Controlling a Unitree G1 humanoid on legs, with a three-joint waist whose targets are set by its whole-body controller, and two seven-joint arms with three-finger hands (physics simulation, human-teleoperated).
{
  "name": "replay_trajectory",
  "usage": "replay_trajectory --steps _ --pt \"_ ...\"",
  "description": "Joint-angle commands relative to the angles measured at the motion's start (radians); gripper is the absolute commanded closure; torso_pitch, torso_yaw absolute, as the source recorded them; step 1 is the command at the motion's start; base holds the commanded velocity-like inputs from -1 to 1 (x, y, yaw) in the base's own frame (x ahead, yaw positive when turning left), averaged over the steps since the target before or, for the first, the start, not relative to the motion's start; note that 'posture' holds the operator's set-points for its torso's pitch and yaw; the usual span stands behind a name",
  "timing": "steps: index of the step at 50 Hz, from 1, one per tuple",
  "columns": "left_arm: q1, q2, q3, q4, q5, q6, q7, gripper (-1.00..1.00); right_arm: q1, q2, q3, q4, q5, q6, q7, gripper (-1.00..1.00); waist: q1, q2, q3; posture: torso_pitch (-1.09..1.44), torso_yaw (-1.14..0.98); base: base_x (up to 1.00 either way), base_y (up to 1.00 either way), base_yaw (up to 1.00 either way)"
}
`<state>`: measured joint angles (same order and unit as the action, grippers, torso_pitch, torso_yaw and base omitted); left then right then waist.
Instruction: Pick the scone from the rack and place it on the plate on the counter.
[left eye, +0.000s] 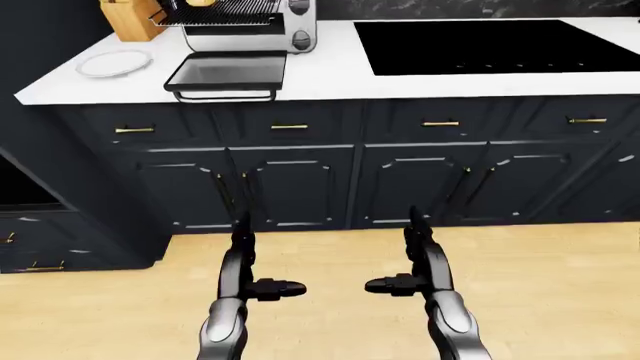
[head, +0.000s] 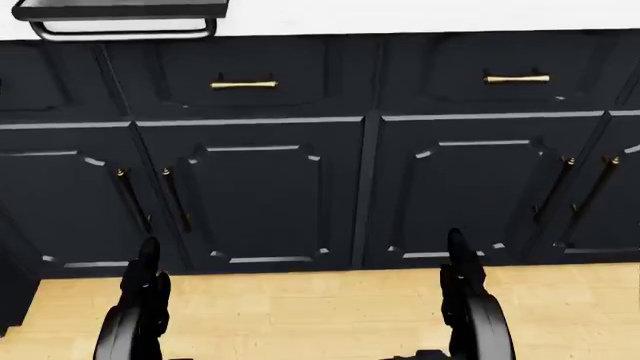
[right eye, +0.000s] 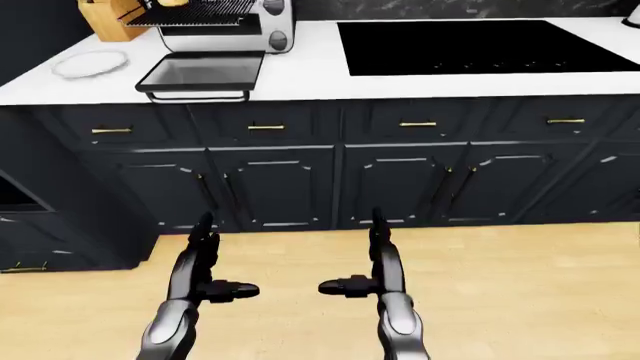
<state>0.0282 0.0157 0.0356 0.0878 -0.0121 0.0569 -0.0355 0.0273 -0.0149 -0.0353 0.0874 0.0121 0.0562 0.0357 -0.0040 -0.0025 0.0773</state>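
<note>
The scone (left eye: 200, 2) is a tan lump at the top edge of the left-eye view, lying on the wire rack (left eye: 225, 11) that is pulled out of a silver toaster oven (left eye: 300, 22). The white plate (left eye: 113, 63) sits on the white counter (left eye: 330, 82), left of the oven's lowered door (left eye: 228, 73). My left hand (left eye: 265, 262) and right hand (left eye: 397, 259) are both open and empty, fingers pointing up, thumbs turned toward each other. They hover low over the wooden floor, far below the counter.
A wooden knife block (left eye: 130, 19) stands behind the plate. A black cooktop (left eye: 500, 45) fills the counter's right part. Dark cabinets with brass handles (left eye: 290, 126) stand between me and the counter. A darker unit (left eye: 30, 225) juts out at the left.
</note>
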Motion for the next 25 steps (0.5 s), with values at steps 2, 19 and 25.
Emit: replay_trajectory --steps 2,19,25 --pt "-0.044 0.006 -0.005 -0.124 0.012 -0.019 0.005 -1.0 -0.023 -0.011 0.003 -0.157 -0.03 0.023 -0.013 -1.0 0.001 -0.008 -0.036 0.0 0.0 0.0 0.0 0.0" --pt "-0.318 0.055 0.036 -0.5 0.02 0.422 0.003 -1.0 -0.314 -0.071 -0.034 -0.575 -0.099 0.516 0.04 -1.0 0.009 -0.005 -0.092 0.0 0.0 0.0 0.0 0.0" --pt "-0.496 0.093 0.06 -0.579 -0.007 0.569 0.027 -1.0 -0.473 -0.124 -0.053 -0.681 -0.125 0.692 0.074 -1.0 0.011 -0.006 -0.089 0.0 0.0 0.0 0.0 0.0"
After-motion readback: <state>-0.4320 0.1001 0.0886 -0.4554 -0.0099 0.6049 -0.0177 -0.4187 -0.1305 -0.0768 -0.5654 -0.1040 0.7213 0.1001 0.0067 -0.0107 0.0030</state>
